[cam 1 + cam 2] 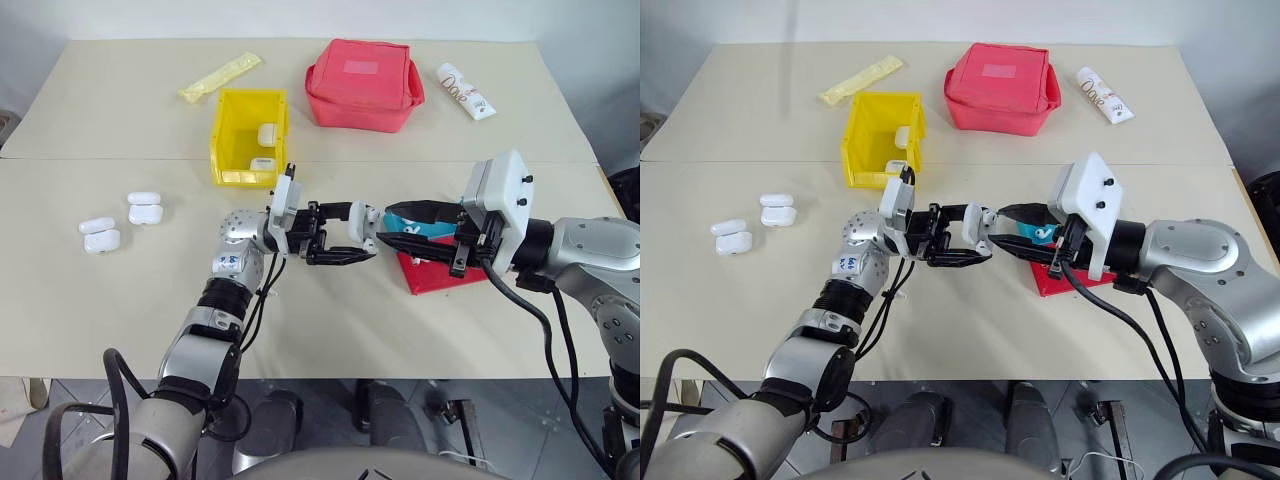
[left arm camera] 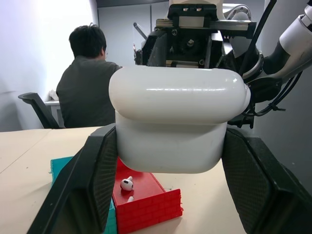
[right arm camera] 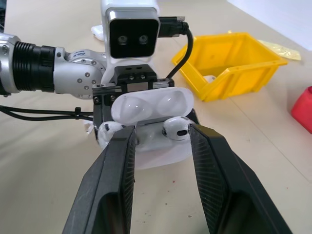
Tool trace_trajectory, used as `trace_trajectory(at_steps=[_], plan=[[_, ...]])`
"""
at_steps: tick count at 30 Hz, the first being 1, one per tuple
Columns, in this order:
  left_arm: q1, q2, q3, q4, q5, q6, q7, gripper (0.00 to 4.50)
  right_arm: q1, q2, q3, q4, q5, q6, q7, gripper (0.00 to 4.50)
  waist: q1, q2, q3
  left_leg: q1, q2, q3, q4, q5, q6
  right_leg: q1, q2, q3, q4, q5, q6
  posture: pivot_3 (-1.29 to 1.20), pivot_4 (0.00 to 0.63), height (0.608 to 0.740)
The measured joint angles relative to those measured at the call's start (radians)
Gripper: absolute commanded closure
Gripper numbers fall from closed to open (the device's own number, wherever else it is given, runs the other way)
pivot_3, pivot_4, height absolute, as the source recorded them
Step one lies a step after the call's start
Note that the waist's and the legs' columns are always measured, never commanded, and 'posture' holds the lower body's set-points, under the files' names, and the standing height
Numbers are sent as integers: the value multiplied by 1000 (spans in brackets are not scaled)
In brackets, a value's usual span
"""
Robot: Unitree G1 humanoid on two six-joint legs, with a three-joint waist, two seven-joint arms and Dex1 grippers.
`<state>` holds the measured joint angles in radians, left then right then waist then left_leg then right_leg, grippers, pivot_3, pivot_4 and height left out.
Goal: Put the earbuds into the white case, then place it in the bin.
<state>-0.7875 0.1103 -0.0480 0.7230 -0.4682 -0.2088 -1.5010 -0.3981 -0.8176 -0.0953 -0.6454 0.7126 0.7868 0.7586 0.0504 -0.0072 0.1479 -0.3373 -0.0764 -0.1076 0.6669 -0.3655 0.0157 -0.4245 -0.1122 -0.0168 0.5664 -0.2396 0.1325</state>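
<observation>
Even, bright overhead light washes the beige desk (image 1: 120,300), with only soft, short shadows under the yellow bin (image 1: 249,137) and the red pouch (image 1: 364,84). In the left wrist view a pale glare spreads from about ten o'clock, and long highlights streak the glossy white case (image 2: 178,117), whose near surface and the black fingers (image 2: 83,185) look soft. The head views are sharp, with slight bending toward the edges.
</observation>
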Motion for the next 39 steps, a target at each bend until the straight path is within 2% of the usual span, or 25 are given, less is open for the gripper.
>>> trace_trajectory(at_steps=[9,13,20,28,39], plan=[[0,0,2,0,3,0,0,1721,-7,-33,-46,-59,68,77,-61,2712,1,0,0,0,0,0,0,0,0,0,0,0,0,0,0,0,150,740],[0,1,2,0,4,1,1,1721,1,-49,-86,-132,139,156,-130,2712,1,0,0,0,0,0,0,0,0,0,0,0,0,0,0,0,150,740],[-17,0,4,28,14,4,2,1721,16,-69,-110,-215,339,270,-262,2712,3,0,0,0,0,0,0,0,0,0,0,0,0,0,0,0,150,740],[-25,-12,13,38,23,3,2,1721,28,-102,-110,-232,568,280,-386,2712,3,0,0,0,0,0,0,0,0,0,0,0,0,0,0,0,150,740],[-25,-15,29,37,23,2,1,1721,36,-117,-74,-204,588,244,-404,2712,3,-1,0,0,0,0,0,0,1,0,0,0,0,0,0,0,150,740]])
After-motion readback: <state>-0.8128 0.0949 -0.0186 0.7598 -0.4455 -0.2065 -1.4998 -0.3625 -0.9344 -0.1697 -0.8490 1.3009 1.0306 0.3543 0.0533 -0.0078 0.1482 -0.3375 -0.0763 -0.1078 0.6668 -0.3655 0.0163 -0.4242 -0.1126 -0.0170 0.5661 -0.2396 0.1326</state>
